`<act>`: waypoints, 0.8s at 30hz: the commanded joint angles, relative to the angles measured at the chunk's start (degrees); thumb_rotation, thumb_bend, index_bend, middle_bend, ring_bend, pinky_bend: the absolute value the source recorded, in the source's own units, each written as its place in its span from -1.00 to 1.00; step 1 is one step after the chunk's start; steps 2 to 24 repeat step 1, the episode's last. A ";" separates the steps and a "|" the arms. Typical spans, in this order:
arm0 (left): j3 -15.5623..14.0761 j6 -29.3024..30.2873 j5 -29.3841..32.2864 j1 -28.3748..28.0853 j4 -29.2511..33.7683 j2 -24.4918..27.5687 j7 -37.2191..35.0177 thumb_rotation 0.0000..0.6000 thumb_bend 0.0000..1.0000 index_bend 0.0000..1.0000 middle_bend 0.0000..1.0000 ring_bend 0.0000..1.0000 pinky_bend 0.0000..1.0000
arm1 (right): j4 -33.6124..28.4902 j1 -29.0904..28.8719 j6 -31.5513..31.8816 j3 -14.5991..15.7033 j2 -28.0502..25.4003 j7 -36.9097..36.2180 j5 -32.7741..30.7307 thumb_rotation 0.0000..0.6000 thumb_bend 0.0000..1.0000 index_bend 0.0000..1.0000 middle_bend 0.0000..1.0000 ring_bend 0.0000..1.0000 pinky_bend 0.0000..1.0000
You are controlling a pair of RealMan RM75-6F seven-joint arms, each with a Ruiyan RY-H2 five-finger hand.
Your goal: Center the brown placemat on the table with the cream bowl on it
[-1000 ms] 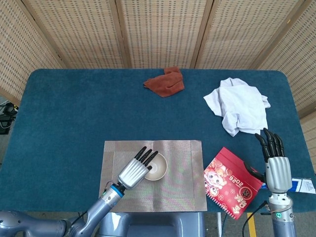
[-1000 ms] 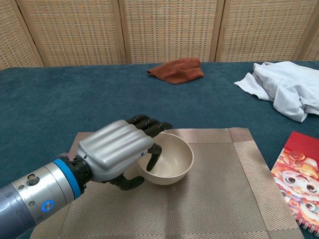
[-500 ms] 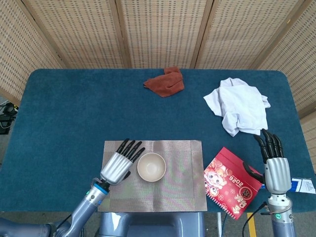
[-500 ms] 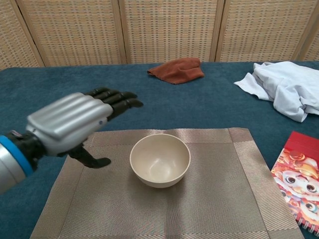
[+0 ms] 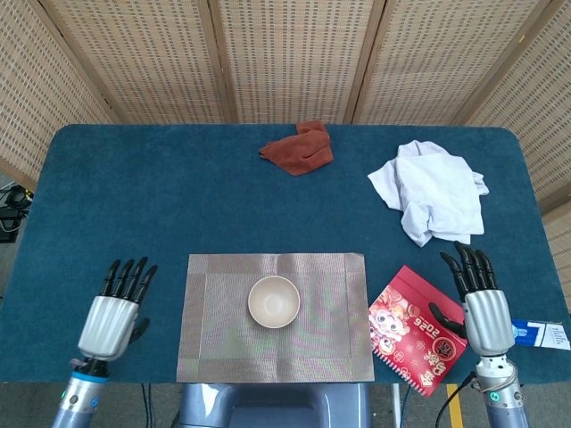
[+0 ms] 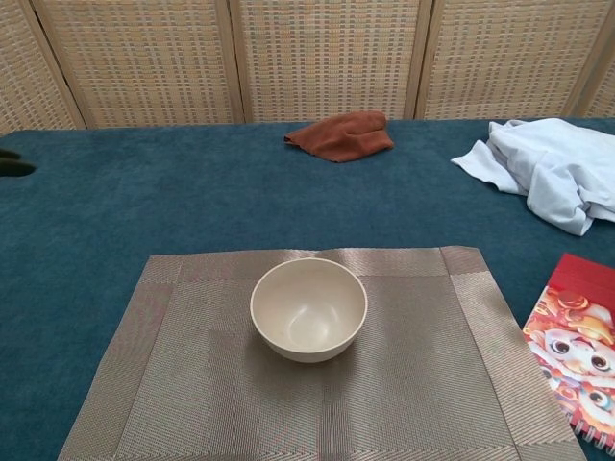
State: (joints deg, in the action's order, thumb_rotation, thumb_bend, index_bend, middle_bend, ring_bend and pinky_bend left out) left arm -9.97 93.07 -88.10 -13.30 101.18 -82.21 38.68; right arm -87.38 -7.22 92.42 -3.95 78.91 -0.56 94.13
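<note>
Where a second ago the left hand (image 5: 112, 314) had its fingers at the rim of the cream bowl (image 5: 273, 300), it now sits well off to the left of the brown placemat (image 5: 330, 303), over the blue table (image 5: 161, 205) near the front edge, with its fingers straight, slightly apart and holding nothing. Half a second ago that hand was beside the bowl over the mat's left border; since then it has cleared the mat entirely, and in the chest view only a dark fingertip shows at the far left edge. Left standing free, the bowl rests upright on the placemat, a little left of the mat's middle in the head view, empty inside. Lying flat and square to the table's near edge, the placemat is about midway across the table's width, apparently in the same place as in the earlier frames. At the front right corner the right hand (image 5: 482, 299) has drifted slightly lower and to the left, and it is held about level with fingers extended and apart, gripping nothing, its thumb side at the edge of the red notebook (image 5: 412, 325). That notebook lies just right of the placemat, unmoved. Further back, a rust-coloured cloth (image 5: 299, 147) and a crumpled white cloth (image 5: 433, 189) lie where they were before, well apart from the mat.
</note>
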 commanded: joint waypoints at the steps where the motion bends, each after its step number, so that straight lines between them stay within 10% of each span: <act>1: -1.17 1.01 -0.39 1.81 -0.18 2.00 -1.27 1.00 -0.63 -0.97 -1.00 -1.00 -1.00 | -0.90 0.03 -0.74 0.76 -0.68 1.23 0.36 1.00 -0.24 -0.70 -1.00 -1.00 -1.00; 24: -1.17 1.01 -0.39 1.81 -0.18 2.00 -1.27 1.00 -0.63 -0.97 -1.00 -1.00 -1.00 | -0.90 0.03 -0.74 0.76 -0.68 1.23 0.36 1.00 -0.24 -0.70 -1.00 -1.00 -1.00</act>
